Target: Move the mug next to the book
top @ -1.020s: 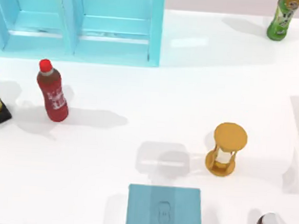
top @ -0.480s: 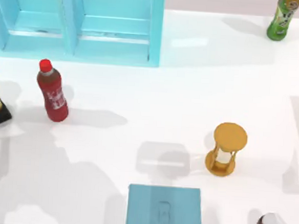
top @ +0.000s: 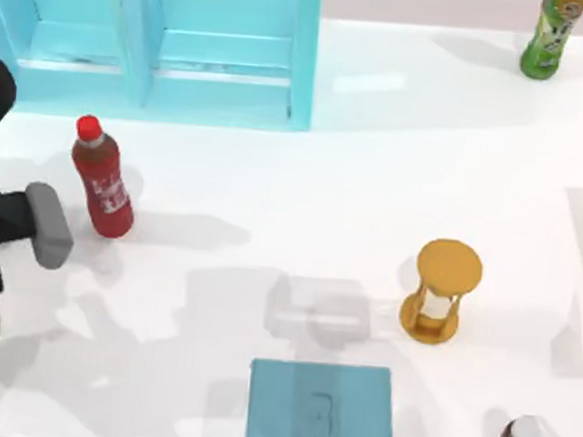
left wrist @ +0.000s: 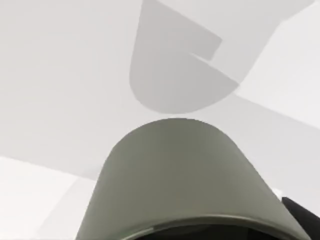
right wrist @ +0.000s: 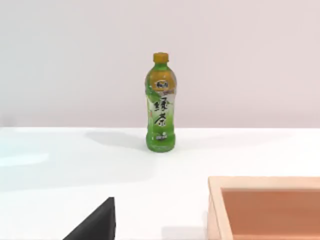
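At the bench's left edge, my left arm carries the mug aloft — the greyish cup sits close under the wrist camera, its shadow on the white surface below. My left pincer looks clamped on the mug, though the fingertips themselves are hidden. The book lies flat at the near edge, well apart to the right, past the red bottle. This reads as the carry step; next I judge a sweep rightward and a descent just beside the book — clear of the hourglass. My right arm is parked; its pincer I cannot tell.
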